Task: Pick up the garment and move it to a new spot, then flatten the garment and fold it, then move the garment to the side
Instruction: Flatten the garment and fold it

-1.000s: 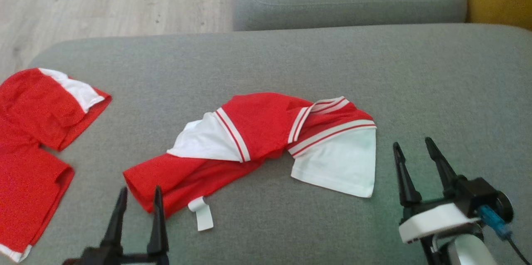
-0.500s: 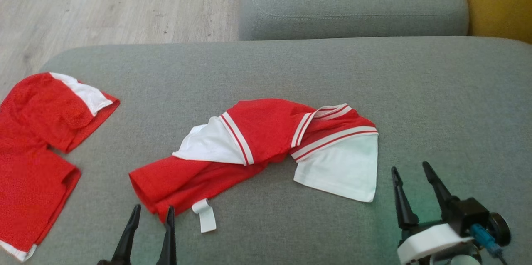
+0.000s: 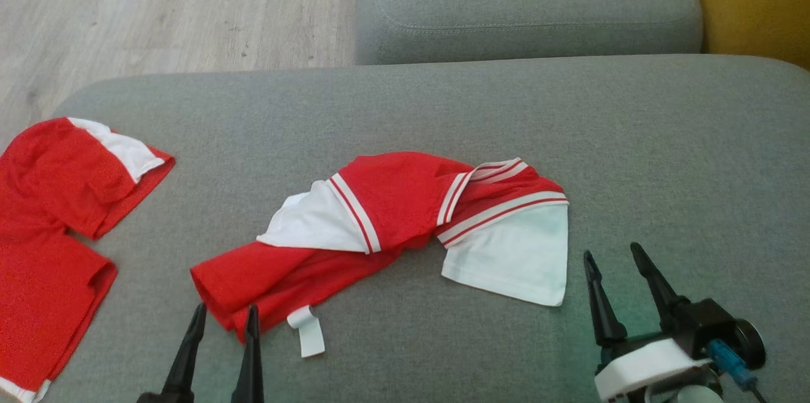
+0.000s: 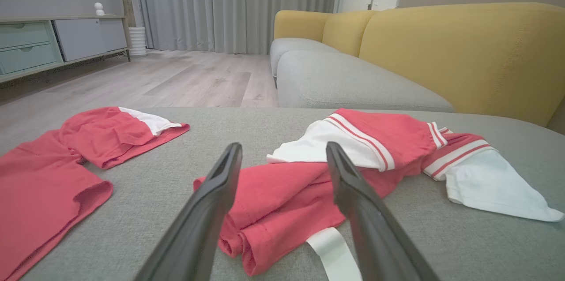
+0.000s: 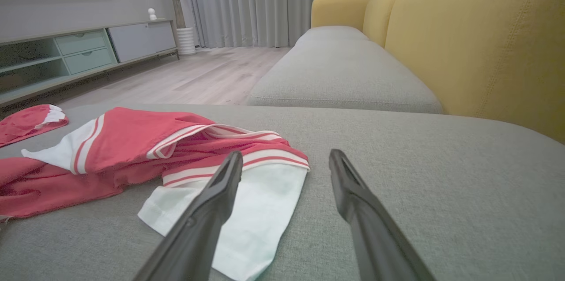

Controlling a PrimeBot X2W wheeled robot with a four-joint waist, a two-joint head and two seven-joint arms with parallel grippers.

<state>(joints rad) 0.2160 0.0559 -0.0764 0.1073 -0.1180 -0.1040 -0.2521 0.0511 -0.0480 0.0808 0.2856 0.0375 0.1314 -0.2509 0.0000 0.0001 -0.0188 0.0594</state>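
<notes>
On grey sofa cushion (image 3: pixel 443 105), crumpled red-and-white fabric garment (image 3: pixel 392 194) lies ungrasped.
Left tool (image 3: pixel 226 311), right tool (image 3: pixel 611 251) both apart, empty; pickup, flatten, fold pending.

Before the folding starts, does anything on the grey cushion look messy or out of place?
The red and white garment lies twisted and bunched on the grey cushion, not flat, with a white tag poking out in front. A second red garment lies rumpled at the left.
</notes>
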